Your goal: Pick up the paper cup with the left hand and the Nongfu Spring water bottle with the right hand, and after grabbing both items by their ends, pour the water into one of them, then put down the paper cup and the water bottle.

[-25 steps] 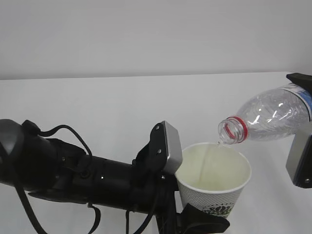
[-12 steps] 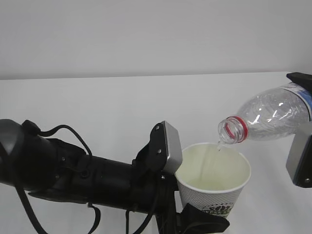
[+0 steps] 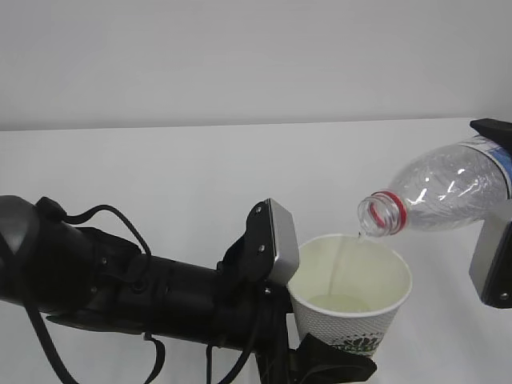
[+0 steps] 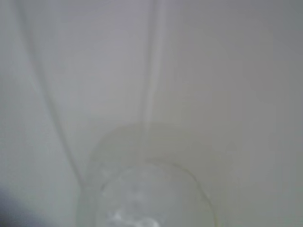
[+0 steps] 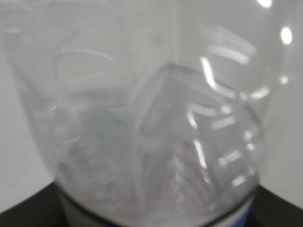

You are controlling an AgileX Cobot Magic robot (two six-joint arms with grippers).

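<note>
**Pouring stage: water passing from bottle to cup**

We see the paper cup (image 3: 350, 300) held upright at the near centre of the scene by the left hand (image 3: 324, 360), whose jaws are clamped on the cup's lower part. The Nongfu Spring water bottle (image 3: 444, 190) lies tilted at the right, its open red-ringed mouth just above the cup's far rim. The right hand (image 3: 496, 240) is clamped on the bottle's base end, largely at the frame edge. A thin stream of water (image 3: 338, 268) runs down inside the cup, and a shallow pool shows at the bottom. In the left wrist view we look down the cup's cream interior (image 4: 151, 94); in the right wrist view the bottle's ribbed body (image 5: 151, 132) fills the picture. We judge both pick-ups done and the pour under way; what remains is to right the bottle and set both items down on the white table (image 3: 160, 168).
</note>
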